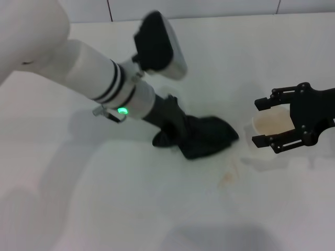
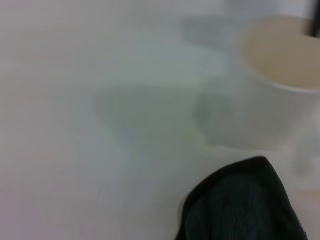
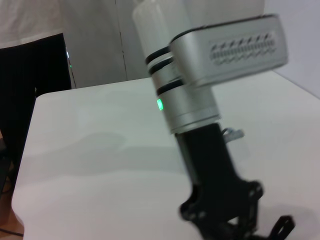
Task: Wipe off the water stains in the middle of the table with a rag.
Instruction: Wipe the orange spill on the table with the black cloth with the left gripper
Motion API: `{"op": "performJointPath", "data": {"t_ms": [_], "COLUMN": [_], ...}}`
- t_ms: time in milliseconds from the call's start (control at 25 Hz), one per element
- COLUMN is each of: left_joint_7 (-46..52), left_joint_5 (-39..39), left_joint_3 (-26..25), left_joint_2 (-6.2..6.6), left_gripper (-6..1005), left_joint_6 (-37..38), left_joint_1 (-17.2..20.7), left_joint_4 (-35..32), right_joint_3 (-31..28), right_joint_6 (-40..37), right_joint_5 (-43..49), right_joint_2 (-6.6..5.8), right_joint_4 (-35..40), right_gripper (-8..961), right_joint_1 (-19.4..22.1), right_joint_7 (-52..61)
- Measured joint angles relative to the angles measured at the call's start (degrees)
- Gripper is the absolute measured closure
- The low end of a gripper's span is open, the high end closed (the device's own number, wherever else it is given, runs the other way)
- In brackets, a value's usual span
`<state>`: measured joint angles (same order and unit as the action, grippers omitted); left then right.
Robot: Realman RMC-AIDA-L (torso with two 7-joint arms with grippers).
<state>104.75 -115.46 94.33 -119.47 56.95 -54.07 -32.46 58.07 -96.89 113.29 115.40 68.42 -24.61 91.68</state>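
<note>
Left gripper (image 1: 180,137): reaching down from the robot's left to mid-table, its black fingers buried in the rag and pinching it; the arm's wrist is showing a green light.
Rag (image 1: 209,137): dark, rumpled cloth lying on the table, bunched under the left gripper, one corner trailing toward the cup. In the left wrist view a rounded dark fold of it (image 2: 245,202) is sitting just short of the cup's base.
Water stains (image 1: 229,177): a faint orange-brown smear lying on the table in front of the rag's near edge, close to it but apart. Rag is not covering it. Faint wet marks are also showing beside the cup base.
Cup (image 1: 272,124): pale paper cup standing upright to the right of the rag, a tan tint showing inside; seen again in the left wrist view (image 2: 280,80) with its mouth open.
Right gripper (image 1: 282,121): sitting at the robot's right, its black fingers spread on either side of the cup, one at the far rim, one at the near rim; whether they are pressing the cup wall, I cannot tell.
Table (image 1: 104,198): plain white surface carrying everything; seen as a white top with a rounded corner in the right wrist view (image 3: 90,150).
Background: a person in dark trousers (image 3: 30,100) is standing past the table edge.
</note>
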Motion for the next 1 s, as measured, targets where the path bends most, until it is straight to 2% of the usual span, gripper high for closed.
{"op": "performJointPath", "data": {"t_ms": [240, 400, 480, 720, 1000], "left_joint_7": [2.26, 2.31, 1.60, 0.69, -6.18], "left_joint_5": [-4.08, -5.24, -5.25, -4.84, -3.05], "left_joint_3": [-8.59, -11.56, -10.55, -3.34, -2.22], "left_joint_2": [0.10, 0.12, 0.07, -0.21, -0.31], "left_gripper": [924, 924, 924, 925, 925], "left_joint_6": [-1.39, -1.24, -0.12, 4.41, 15.87], "left_joint_1": [0.39, 0.53, 0.42, -0.05, 1.09], "left_joint_4": [0.20, 0.21, 0.21, -0.38, -3.97], "right_joint_3": [0.37, 0.56, 0.59, 0.58, 0.52], "right_joint_6": [0.08, 0.12, 0.13, 0.15, 0.22], "right_joint_5": [-0.05, -0.10, -0.10, -0.25, -0.27], "right_joint_2": [0.00, 0.00, 0.00, 0.00, 0.00], "right_joint_4": [-0.05, -0.05, -0.05, -0.05, -0.05], "right_gripper": [128, 128, 128, 128, 128], "right_joint_1": [0.25, 0.45, 0.52, 0.54, 0.41], "right_joint_7": [-0.01, -0.01, -0.01, -0.01, -0.01]}}
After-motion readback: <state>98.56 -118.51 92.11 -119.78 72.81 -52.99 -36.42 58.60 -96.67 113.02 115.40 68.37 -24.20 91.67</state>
